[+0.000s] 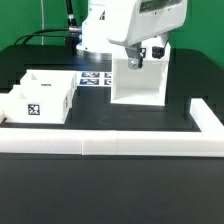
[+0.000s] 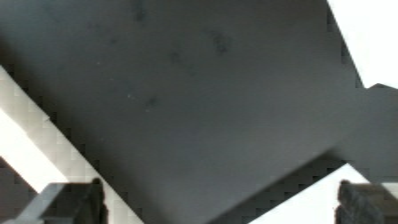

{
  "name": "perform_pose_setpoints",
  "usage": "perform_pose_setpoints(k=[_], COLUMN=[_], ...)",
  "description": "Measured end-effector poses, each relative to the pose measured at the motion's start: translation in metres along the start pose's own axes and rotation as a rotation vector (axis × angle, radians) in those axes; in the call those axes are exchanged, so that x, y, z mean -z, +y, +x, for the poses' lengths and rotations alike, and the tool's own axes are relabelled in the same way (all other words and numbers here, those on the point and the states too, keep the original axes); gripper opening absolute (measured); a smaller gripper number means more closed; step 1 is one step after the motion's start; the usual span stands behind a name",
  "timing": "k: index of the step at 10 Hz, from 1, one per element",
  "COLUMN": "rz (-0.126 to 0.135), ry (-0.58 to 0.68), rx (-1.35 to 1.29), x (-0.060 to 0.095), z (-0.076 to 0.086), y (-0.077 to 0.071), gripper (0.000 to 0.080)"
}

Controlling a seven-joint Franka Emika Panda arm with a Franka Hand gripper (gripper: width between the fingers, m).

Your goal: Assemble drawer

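Observation:
The drawer's tall white casing (image 1: 140,82) stands upright at the middle of the black table. Two small white open-top trays sit together at the exterior view's left: the front tray (image 1: 30,108) shows a black-and-white tag, and the back tray (image 1: 55,84) is right behind it. My gripper (image 1: 143,56) hangs in front of the casing, with its jaws wide apart and nothing between them. In the wrist view my gripper (image 2: 217,205) looks down on a dark surface flanked by white casing edges (image 2: 377,150). The dark fingertips (image 2: 71,203) show at the frame's edge.
A long low white wall (image 1: 110,148) runs along the table's front and turns back at the exterior view's right (image 1: 208,118). The marker board (image 1: 94,79) lies flat behind the trays, beside the casing. The arm's base stands at the back.

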State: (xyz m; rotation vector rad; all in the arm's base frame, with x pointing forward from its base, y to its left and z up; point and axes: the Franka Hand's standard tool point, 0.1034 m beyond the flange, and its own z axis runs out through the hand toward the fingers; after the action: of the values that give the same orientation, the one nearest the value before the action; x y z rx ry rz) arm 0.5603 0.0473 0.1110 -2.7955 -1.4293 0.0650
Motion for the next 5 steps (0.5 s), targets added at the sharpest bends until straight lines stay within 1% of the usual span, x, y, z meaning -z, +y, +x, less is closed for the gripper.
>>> perform_pose_setpoints(k=[5], rz=[0.000], ry=[0.000], rx=[0.000], x=[0.0000], z=[0.0000], y=[0.0000], gripper=[0.0650])
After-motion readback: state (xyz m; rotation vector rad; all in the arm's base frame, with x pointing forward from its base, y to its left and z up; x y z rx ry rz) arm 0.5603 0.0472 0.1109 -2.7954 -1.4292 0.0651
